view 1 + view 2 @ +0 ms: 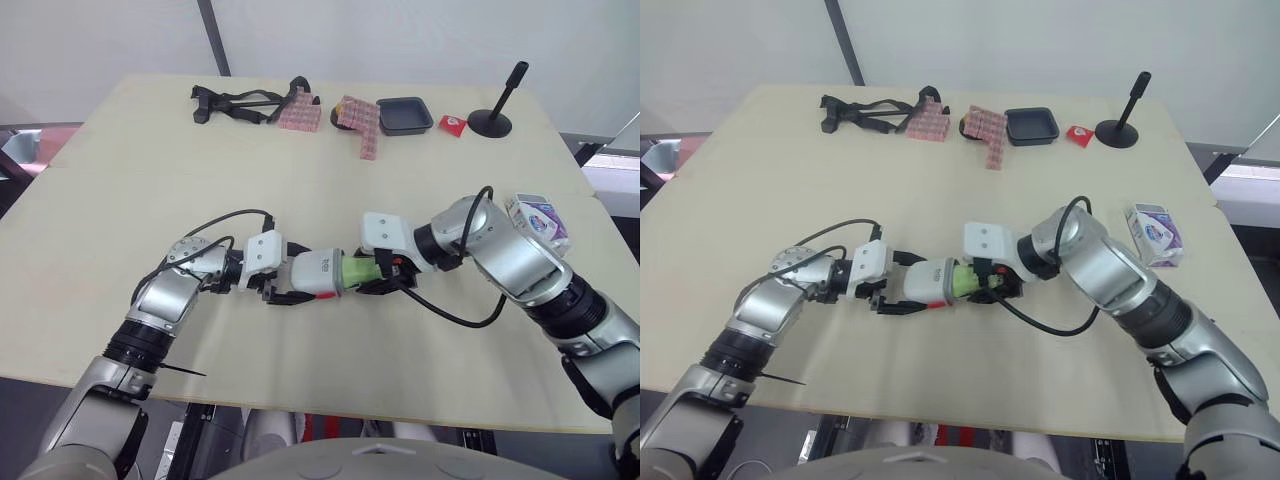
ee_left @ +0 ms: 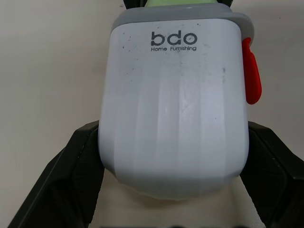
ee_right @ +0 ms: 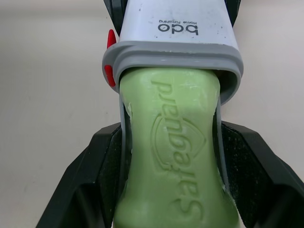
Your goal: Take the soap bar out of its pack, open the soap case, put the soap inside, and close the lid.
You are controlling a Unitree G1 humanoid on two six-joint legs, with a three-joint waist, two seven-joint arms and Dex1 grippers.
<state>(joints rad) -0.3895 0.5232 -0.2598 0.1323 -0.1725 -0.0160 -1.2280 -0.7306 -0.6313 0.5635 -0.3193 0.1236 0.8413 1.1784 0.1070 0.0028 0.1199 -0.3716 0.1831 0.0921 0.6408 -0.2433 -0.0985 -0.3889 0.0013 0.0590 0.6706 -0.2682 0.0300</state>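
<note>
Sticking halfway out of the soap case (image 1: 318, 273), the green soap bar (image 3: 175, 156) is pinched by the right gripper (image 1: 385, 275), fingers snug on both its sides. The left gripper (image 1: 283, 287) is clamped round the case's far end. The soap pack (image 1: 537, 220) lies on the table (image 1: 150, 150), well off to the case's right.

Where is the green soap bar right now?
The soap is at the front middle of the table in the eye views: one end inside the white case held by the left gripper, the other end held by the right gripper.
</note>
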